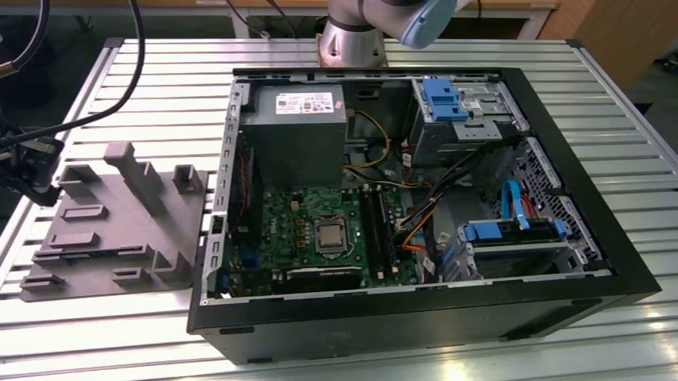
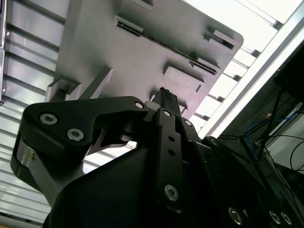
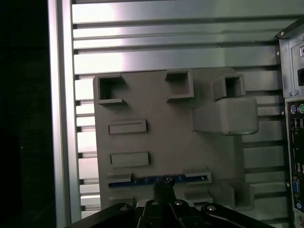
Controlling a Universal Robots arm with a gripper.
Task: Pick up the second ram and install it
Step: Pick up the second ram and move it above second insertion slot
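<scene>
— Looking through the first wrist view, you see the second ram (image 3: 142, 180) standing on edge in a slot of the grey tray (image 3: 166, 137), with the gripper (image 3: 164, 186) at its middle.
— And the exterior view?
— It shows you the open computer case (image 1: 424, 317) beside that tray. You cannot tell whether the gripper is apart, together, or touching the ram.

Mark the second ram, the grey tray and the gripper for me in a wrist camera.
second ram (image 3: 137, 180): first wrist view, on its exposed long edge.
grey tray (image 3: 166, 137): first wrist view, on the bare flat base.
gripper (image 3: 164, 185): first wrist view, at its tip.
</scene>
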